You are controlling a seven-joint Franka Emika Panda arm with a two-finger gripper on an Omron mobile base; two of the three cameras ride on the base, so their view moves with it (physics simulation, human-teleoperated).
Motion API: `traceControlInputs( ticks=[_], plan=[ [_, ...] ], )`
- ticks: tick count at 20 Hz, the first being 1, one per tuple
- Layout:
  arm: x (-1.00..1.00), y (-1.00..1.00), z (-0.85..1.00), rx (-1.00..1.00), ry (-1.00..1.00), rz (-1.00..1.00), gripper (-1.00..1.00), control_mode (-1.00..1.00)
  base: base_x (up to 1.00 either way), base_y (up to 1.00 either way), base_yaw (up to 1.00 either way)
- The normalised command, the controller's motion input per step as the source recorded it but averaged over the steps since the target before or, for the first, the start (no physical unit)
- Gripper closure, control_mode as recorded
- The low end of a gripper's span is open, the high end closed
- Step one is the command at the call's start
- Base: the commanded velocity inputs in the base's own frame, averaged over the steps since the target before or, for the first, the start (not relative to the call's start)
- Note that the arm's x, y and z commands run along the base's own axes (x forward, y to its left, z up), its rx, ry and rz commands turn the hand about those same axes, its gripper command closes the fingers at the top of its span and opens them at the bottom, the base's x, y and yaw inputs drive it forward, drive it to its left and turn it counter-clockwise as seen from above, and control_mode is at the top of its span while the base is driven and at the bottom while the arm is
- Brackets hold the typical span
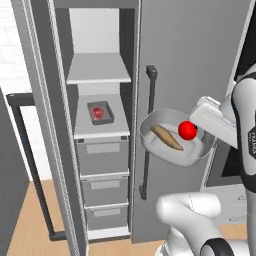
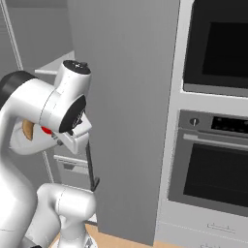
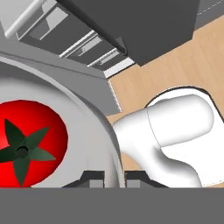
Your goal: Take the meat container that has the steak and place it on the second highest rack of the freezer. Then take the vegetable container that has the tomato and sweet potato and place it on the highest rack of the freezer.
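Note:
The vegetable container (image 1: 172, 145), a round grey bowl, hangs in the air in front of the freezer's right door. In it lie the red tomato (image 1: 188, 130) and the brown sweet potato (image 1: 167, 138). My gripper (image 3: 114, 177) is shut on the bowl's rim (image 3: 103, 131), right beside the tomato (image 3: 30, 142). The meat container (image 1: 100, 113), a small grey tray with the red steak, rests on the second highest rack (image 1: 82, 127) of the open freezer. The highest rack (image 1: 98, 70) above it is bare. In the right base view my arm hides most of the bowl (image 2: 22, 143).
Below the racks the freezer holds three grey drawers (image 1: 102, 157). A dark vertical handle (image 1: 149, 130) runs down the closed right door just behind the bowl. The open left door's handle bar (image 1: 30, 155) stands at the left. A wall oven (image 2: 213, 169) is to the right.

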Motion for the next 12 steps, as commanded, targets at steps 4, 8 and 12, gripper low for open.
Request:
traceControlInputs(
  ticks=[4,8,12],
  plan=[
    [0.0,0.0,0.0,0.0,0.0,0.0,1.0,1.0,0.13,0.66,0.0],
    [0.0,0.0,0.0,0.0,0.0,0.0,1.0,1.0,0.23,0.55,0.0],
    [0.0,0.0,0.0,0.0,0.0,0.0,1.0,1.0,0.19,0.41,0.0]
  ],
)
